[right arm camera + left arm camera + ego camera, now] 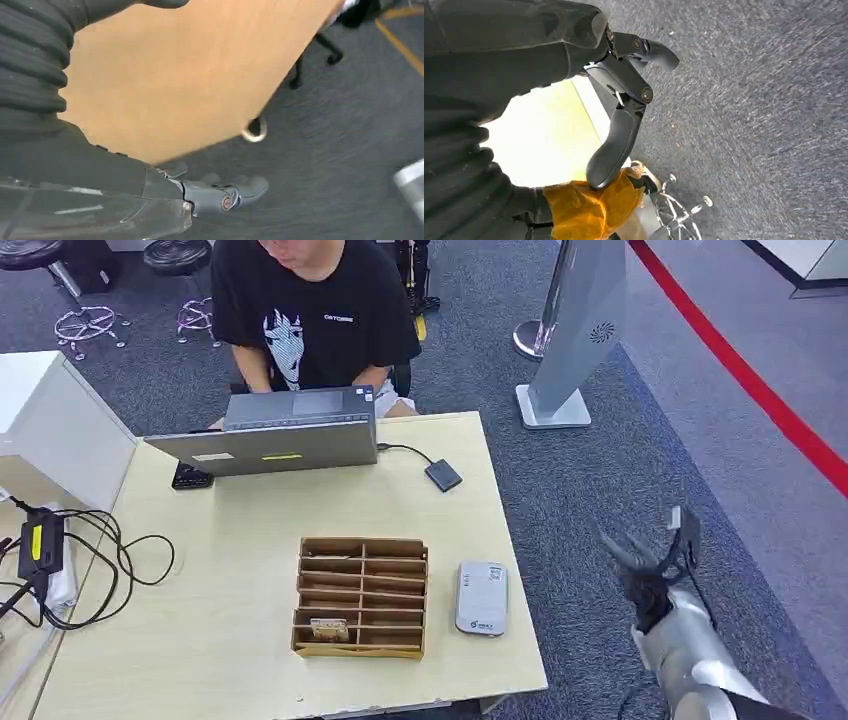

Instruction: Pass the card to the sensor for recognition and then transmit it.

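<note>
While the right hand (650, 565) hovers empty, fingers spread, off the table's three-o'clock edge, the card (329, 628) sits in the wooden organizer's (362, 597) seven-o'clock slot, the sensor (481, 597) just beside. Fetching comes first: reach toward nine o'clock. Left hand (624, 95) hangs empty, fingers apart.

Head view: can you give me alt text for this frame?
A robot hand, empty with fingers apart, is raised right of a wooden table holding a slotted box, a grey card reader and a laptop, with a person seated behind.
</note>
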`<state>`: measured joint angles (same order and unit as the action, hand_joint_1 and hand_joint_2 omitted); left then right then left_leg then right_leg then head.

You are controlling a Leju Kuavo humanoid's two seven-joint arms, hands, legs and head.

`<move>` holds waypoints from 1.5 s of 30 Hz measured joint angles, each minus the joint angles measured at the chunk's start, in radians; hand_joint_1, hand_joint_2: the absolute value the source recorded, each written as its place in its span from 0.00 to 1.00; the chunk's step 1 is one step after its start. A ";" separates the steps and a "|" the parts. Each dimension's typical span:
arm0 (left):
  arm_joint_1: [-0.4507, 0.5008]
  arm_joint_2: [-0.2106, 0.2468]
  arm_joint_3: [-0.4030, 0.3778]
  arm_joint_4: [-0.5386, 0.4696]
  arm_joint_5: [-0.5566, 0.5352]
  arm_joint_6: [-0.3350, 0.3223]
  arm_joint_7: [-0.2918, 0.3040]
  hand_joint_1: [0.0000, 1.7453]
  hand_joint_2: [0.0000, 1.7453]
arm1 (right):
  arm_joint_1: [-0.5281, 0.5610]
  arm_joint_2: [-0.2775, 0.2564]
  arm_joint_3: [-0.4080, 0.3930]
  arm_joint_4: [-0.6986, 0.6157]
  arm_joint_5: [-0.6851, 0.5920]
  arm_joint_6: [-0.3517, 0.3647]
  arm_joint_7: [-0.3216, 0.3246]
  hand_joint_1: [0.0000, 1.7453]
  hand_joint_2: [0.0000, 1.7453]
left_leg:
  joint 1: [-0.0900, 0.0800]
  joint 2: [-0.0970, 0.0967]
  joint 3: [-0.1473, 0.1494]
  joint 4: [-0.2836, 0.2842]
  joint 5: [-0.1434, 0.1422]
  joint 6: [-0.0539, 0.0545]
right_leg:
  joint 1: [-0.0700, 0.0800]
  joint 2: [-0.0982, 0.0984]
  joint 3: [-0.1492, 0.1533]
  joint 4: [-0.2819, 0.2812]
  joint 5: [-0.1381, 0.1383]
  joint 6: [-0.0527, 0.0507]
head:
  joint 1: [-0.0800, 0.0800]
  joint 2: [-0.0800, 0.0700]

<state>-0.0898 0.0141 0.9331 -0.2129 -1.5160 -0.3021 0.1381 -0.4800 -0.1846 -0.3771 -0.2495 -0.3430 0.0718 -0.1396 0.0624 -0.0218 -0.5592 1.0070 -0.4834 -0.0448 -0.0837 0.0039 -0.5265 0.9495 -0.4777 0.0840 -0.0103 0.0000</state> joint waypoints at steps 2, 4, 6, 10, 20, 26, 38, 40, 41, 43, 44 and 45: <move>0.001 0.000 0.008 0.000 0.002 0.000 0.000 0.00 1.00 | 0.054 0.000 -0.060 0.008 -0.012 0.008 -0.004 0.00 1.00 | 0.000 0.000 -0.001 0.000 0.000 0.000 | 0.000 0.000 0.000 0.000 0.000 0.000 | 0.000 0.000; 0.000 0.000 0.014 0.000 0.003 0.000 0.001 0.00 1.00 | 0.084 0.000 -0.101 0.014 -0.014 0.008 -0.004 0.00 1.00 | 0.000 0.002 0.000 0.000 -0.001 0.000 | 0.000 0.001 -0.001 0.000 0.000 0.000 | 0.000 0.000; 0.000 0.000 0.016 0.000 0.003 0.000 0.002 0.00 1.00 | 0.096 0.000 -0.127 0.018 -0.014 0.005 0.001 0.00 1.00 | 0.000 0.002 0.000 0.000 -0.001 0.000 | 0.000 0.002 -0.001 0.000 0.000 0.000 | 0.000 0.000; 0.000 0.000 0.021 0.000 0.003 0.000 0.002 0.00 1.00 | 0.103 0.000 -0.155 0.025 -0.014 -0.001 0.003 0.00 1.00 | 0.000 0.002 0.001 0.000 0.000 0.000 | 0.000 0.002 0.000 0.000 0.000 0.000 | 0.000 0.000; 0.004 0.000 0.049 0.000 0.035 0.008 0.007 0.00 1.00 | 0.284 0.061 -0.209 0.059 -0.014 -0.075 0.172 0.00 1.00 | 0.000 -0.002 0.002 -0.001 -0.003 -0.001 | 0.000 -0.003 0.003 0.000 -0.005 -0.001 | 0.000 0.000; 0.004 0.007 0.051 0.000 0.014 0.000 -0.003 0.00 1.00 | 0.367 0.104 -0.099 0.076 0.217 -0.105 0.282 0.00 1.00 | 0.000 -0.001 0.002 -0.001 -0.004 -0.002 | 0.000 -0.001 0.003 0.000 -0.005 -0.001 | 0.000 0.000; -0.003 0.011 0.043 0.000 -0.010 0.005 -0.007 0.00 1.00 | 0.339 0.127 0.327 0.079 0.573 -0.150 0.332 0.00 1.00 | 0.000 0.000 0.006 -0.001 -0.003 -0.002 | 0.000 0.000 0.006 0.001 -0.005 -0.001 | -0.001 0.000; -0.001 0.011 0.044 0.000 0.000 0.016 0.005 0.00 1.00 | 0.344 0.121 0.300 0.079 0.484 -0.314 0.314 0.00 1.00 | 0.000 0.000 0.006 -0.001 -0.004 -0.001 | 0.000 0.000 0.006 0.000 -0.005 -0.001 | 0.000 0.000; -0.001 0.010 0.044 0.000 0.003 0.018 0.008 0.00 1.00 | 0.348 0.119 0.285 0.079 0.465 -0.336 0.311 0.00 1.00 | 0.000 0.001 0.006 -0.001 -0.004 -0.001 | 0.000 0.000 0.006 -0.001 -0.005 -0.001 | 0.000 0.000; 0.000 0.011 0.044 0.000 0.002 0.018 0.007 0.00 1.00 | 0.356 0.114 0.276 0.080 0.495 -0.279 0.320 0.00 1.00 | 0.000 0.001 0.006 -0.001 -0.005 0.000 | 0.000 0.000 0.006 -0.001 -0.005 -0.001 | 0.000 0.000; 0.000 0.011 0.044 0.000 -0.003 0.016 0.006 0.00 1.00 | 0.359 0.114 0.282 0.080 0.537 -0.218 0.327 0.00 0.00 | 0.000 0.001 0.006 -0.001 -0.005 0.000 | 0.000 0.001 0.006 -0.001 -0.005 -0.001 | 0.000 0.000; -0.001 0.011 0.044 0.000 -0.009 0.010 0.001 0.00 1.00 | 0.362 0.114 0.302 0.080 0.592 -0.116 0.329 0.00 0.00 | 0.000 0.001 0.006 -0.001 -0.005 0.000 | 0.000 0.001 0.006 -0.001 -0.005 -0.001 | 0.000 0.000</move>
<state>-0.0908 0.0248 0.9766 -0.2129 -1.5251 -0.2918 0.1389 -0.1179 -0.0702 -0.0753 -0.1694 0.2487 -0.0446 0.1892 0.0622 -0.0206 -0.5531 1.0062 -0.4881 -0.0451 -0.0839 0.0046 -0.5209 0.9484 -0.4823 0.0830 -0.0103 0.0000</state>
